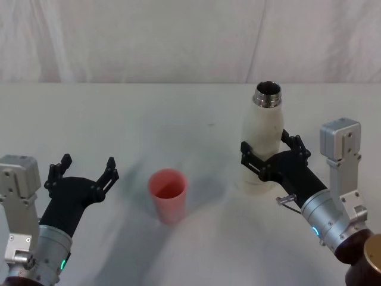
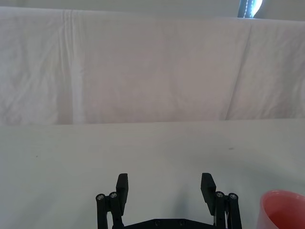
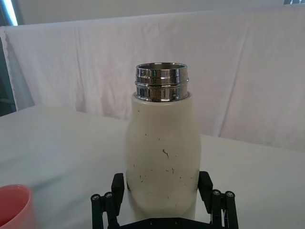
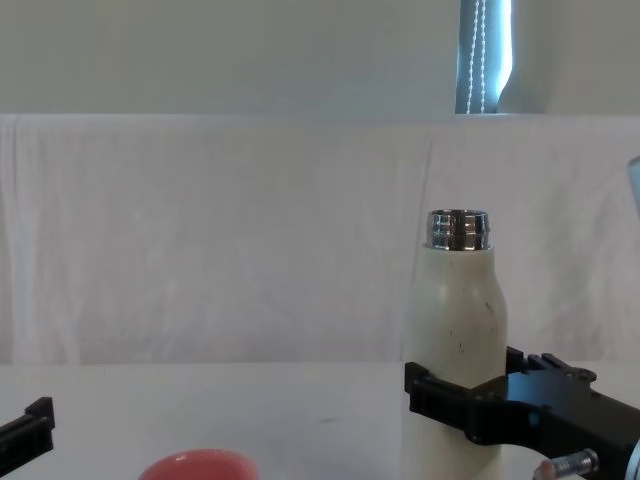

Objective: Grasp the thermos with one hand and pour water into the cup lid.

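Right now my right gripper (image 1: 266, 156) sits around the lower body of the thermos (image 1: 262, 140), its jaws on either side of the cream-white wall but still open, so I am not yet gripping the bottle. From my right wrist view the thermos (image 3: 162, 157) stands upright between the two black fingers (image 3: 117, 187), its speckled body rising to a shiny threaded steel neck with the mouth uncovered. In the chest view the same bottle (image 4: 455, 320) is vertical, with my right gripper (image 4: 455, 400) open around it low down. The thermos stands on the white surface (image 1: 119, 119) towards my right side. The cup lid (image 1: 168, 194), a small pink-red cup, stands upright on the surface nearer the middle, to the left of the thermos and well apart from it; its rim shows at the edge of my left wrist view (image 2: 284, 210) and at the bottom of the chest view (image 4: 198, 466). My left gripper (image 1: 82, 172) hovers low on my left side, jaws spread wide and holding nothing, apart from the cup lid and to its left. A white cloth backdrop (image 4: 200, 240) hangs behind the surface.
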Robot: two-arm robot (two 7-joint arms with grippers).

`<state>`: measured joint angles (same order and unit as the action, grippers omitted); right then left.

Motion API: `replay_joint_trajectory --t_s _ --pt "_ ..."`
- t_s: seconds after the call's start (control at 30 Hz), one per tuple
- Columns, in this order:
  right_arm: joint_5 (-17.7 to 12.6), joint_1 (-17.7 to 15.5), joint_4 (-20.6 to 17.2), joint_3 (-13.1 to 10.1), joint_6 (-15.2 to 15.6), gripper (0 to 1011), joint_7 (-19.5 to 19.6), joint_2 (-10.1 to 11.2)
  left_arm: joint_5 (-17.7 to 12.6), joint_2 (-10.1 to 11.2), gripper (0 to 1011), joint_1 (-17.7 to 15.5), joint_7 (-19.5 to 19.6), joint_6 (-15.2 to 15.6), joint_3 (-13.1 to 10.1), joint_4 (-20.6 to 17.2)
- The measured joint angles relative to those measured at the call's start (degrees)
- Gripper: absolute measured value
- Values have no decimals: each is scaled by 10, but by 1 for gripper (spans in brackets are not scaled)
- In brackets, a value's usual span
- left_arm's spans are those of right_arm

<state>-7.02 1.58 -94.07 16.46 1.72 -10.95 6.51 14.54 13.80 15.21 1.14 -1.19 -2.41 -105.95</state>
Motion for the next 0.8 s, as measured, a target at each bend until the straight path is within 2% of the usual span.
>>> replay_joint_trajectory --t_s 0.8 --pt "-10 31 37 5 -4 1001 -2 -9 0 0 1001 0 0 0 0 0"
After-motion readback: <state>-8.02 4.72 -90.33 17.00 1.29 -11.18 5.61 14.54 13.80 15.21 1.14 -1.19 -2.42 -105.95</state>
